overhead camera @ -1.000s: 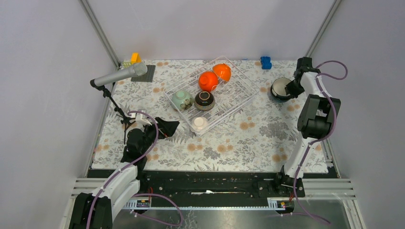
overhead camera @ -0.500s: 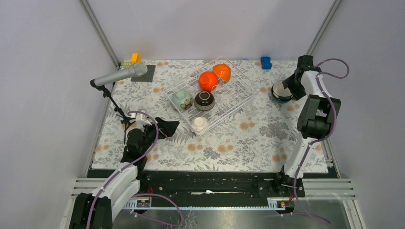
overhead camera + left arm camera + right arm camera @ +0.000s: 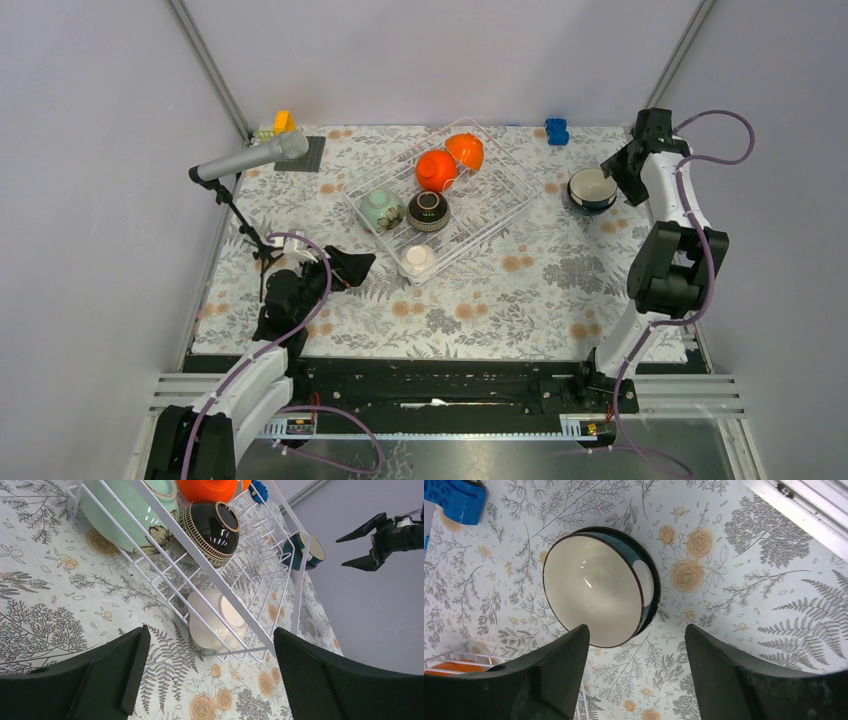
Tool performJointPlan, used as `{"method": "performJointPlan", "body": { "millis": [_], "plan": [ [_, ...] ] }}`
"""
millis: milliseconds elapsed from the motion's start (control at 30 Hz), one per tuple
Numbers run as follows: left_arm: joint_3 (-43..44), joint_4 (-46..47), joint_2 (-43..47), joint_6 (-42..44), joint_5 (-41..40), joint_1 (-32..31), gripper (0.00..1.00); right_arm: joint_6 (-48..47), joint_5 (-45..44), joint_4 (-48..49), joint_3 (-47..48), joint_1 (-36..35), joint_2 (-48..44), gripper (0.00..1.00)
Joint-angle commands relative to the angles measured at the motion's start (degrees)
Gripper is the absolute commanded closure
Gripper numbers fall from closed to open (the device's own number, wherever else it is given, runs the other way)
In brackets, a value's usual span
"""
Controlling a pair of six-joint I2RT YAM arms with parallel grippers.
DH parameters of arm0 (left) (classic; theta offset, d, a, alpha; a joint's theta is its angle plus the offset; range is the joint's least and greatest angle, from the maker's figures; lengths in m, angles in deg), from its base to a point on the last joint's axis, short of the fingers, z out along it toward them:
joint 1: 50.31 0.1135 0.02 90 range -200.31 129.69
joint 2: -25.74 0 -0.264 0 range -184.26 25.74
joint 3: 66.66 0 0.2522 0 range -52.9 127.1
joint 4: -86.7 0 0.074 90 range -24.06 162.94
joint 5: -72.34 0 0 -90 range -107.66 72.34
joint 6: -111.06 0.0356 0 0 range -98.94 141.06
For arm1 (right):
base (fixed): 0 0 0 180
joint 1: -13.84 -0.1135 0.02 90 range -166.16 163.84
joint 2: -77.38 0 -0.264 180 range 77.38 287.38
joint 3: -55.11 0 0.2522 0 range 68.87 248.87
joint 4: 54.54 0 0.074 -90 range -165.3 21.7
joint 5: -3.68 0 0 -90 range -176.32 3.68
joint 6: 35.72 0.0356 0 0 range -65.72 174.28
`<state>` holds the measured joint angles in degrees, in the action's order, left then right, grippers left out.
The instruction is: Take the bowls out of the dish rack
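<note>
a flowery cloth (image 3: 480,300) covers the table, with plain grey walls behind. the right gripper (image 3: 635,630) hangs with its jaws spread and nothing between them, above and just to the right of the teal bowl (image 3: 599,590). that bowl sits mouth-up on the cloth at the right of the top view, well apart from the dish rack (image 3: 510,195). a second rim shows along its right edge, so it may be two nested, though i cannot say for sure.

the left gripper (image 3: 210,630) is also wide open and empty, low at the left. it points at the white bowl (image 3: 418,259), which lies in the rack's lower corner just ahead of it. the rack's long axis runs from lower left to upper right. the pale green bowl (image 3: 378,208) and dark brown bowl (image 3: 428,210) sit mid-rack, and the two orange bowls (image 3: 436,170) are at the upper end. i would judge the right arm must swing left to reach those, while the left arm is nearer the white one.

only the left wrist view catches the right gripper side-on, its fingers clearly parted. the right wrist view and the top view look down into the teal bowl's white inside.
</note>
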<state>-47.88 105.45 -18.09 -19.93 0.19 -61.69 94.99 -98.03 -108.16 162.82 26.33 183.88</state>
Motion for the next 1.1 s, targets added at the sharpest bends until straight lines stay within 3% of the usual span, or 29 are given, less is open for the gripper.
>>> {"method": "performJointPlan", "body": {
  "millis": [0,133,233,467,733,1067],
  "plan": [
    [-0.01,1.40,0.69,0.30,-0.03,-0.18,0.01,-2.32,-2.25,1.40,-2.16,0.10,-4.88,0.25],
    [-0.01,1.50,0.59,0.32,-0.18,-0.23,0.01,-9.53,10.77,8.98,-7.40,-0.28,-8.47,0.28],
    [0.15,1.55,0.32,0.30,-0.18,-0.23,0.01,-14.25,16.83,16.50,-13.56,-2.84,-13.36,0.22],
    [0.41,1.67,-1.11,-0.13,-0.14,-0.31,0.01,-21.71,26.84,17.73,-14.67,-13.93,-16.77,0.17],
    [0.65,1.80,-2.05,-0.14,0.04,-0.40,0.02,-24.60,26.90,20.51,-14.30,-29.17,-16.40,0.09],
    [0.70,3.41,-4.32,-0.67,1.73,-1.24,0.04,-27.08,31.63,15.28,-6.96,-38.77,-6.98,0.10]
  ]
}}
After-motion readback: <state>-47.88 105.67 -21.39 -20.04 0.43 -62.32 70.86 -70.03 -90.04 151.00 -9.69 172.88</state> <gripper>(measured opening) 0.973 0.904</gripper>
